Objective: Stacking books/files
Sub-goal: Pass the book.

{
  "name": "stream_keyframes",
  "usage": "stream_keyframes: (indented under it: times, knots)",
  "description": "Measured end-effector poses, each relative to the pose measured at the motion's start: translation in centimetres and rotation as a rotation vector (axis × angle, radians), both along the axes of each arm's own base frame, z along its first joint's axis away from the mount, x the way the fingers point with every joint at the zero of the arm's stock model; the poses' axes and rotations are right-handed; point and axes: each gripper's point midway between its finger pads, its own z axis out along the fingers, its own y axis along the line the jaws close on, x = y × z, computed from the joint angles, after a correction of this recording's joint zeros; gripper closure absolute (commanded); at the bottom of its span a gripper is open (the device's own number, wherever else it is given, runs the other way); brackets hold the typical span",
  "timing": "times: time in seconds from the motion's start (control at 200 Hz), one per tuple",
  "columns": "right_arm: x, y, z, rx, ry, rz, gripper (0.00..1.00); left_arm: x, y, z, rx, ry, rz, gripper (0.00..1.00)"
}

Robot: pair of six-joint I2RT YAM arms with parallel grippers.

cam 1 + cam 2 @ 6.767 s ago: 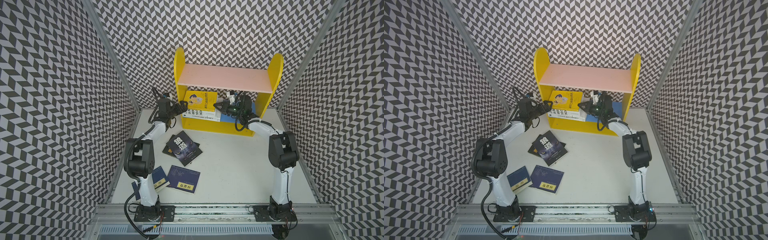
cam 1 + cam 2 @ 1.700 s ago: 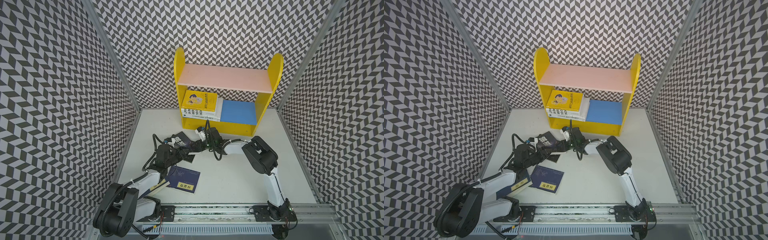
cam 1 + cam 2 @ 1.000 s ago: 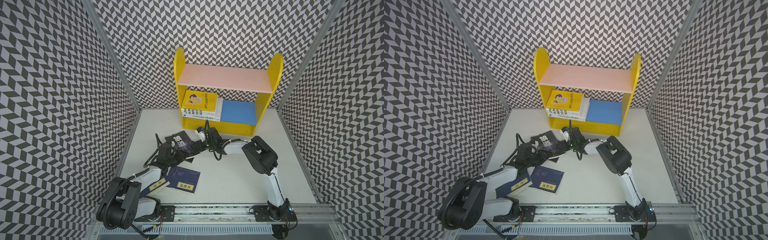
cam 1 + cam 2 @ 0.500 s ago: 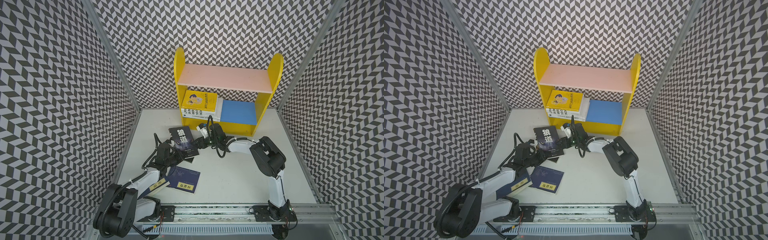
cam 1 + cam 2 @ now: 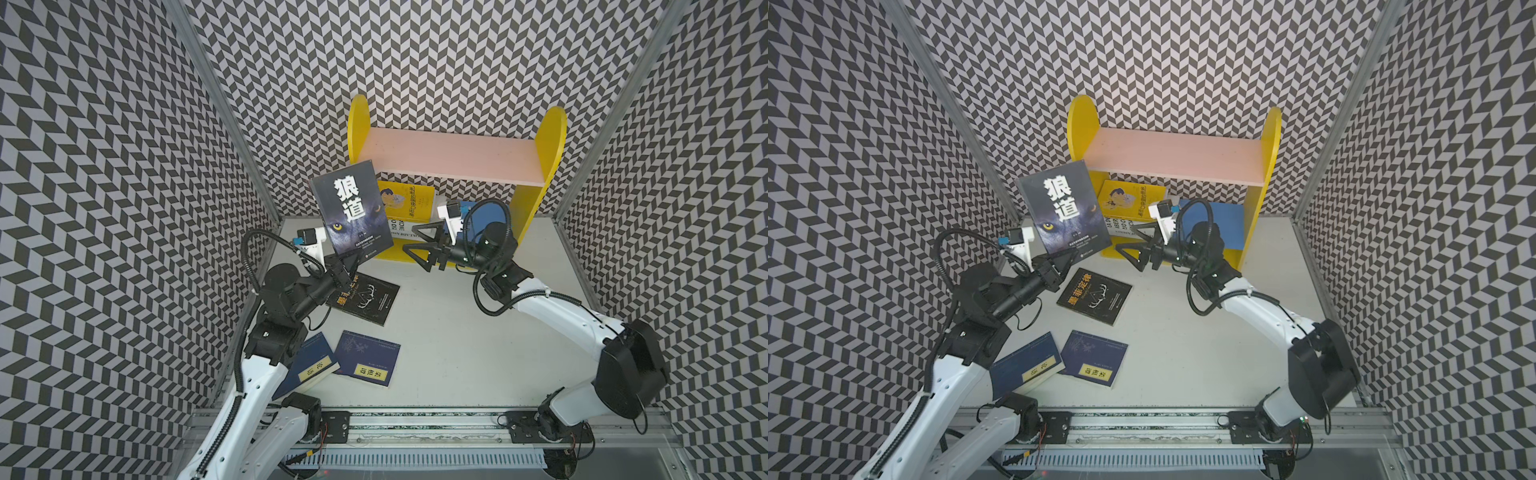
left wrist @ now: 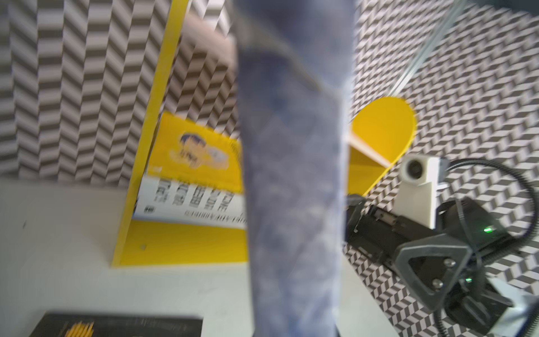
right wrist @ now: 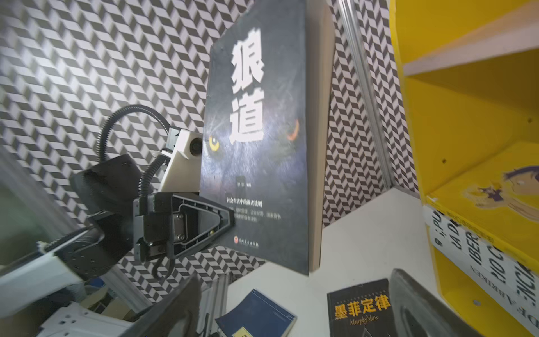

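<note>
My left gripper point(image 5: 347, 262) is shut on the lower corner of a black wolf-cover book point(image 5: 351, 208) and holds it upright above the table, left of the shelf. The same book point(image 7: 262, 131) and left gripper point(image 7: 186, 224) show in the right wrist view; in the left wrist view the book point(image 6: 294, 189) is a blur that hides the jaws. My right gripper point(image 5: 410, 237) stands open and empty beside the book's right edge. Another black book point(image 5: 365, 297) and two navy books point(image 5: 368, 363) point(image 5: 309, 370) lie flat on the table.
The yellow shelf point(image 5: 453, 162) stands at the back. On its bottom board a yellow cartoon book point(image 5: 409, 199) lies on a white book point(image 5: 399, 227), beside a bare blue patch point(image 5: 486, 216). Patterned walls close in on three sides.
The left gripper has lifted the wolf book off the table and stood it upright. The right gripper has let go of it, opened wide and drawn back to the right.
</note>
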Motion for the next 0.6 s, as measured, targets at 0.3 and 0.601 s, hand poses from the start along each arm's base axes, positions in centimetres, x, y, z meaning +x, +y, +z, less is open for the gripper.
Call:
stream_keyframes:
  times: [0.3, 0.601]
  knots:
    - [-3.4, -1.2, 4.4, 0.172, -0.037, 0.16, 0.0, -0.9, -2.6, 5.5, -0.112, -0.197, -0.19, 1.0]
    - [-3.5, -0.8, 6.8, 0.246, -0.053, 0.232, 0.0, -2.4, -5.6, 6.8, -0.18, -0.241, -0.36, 1.0]
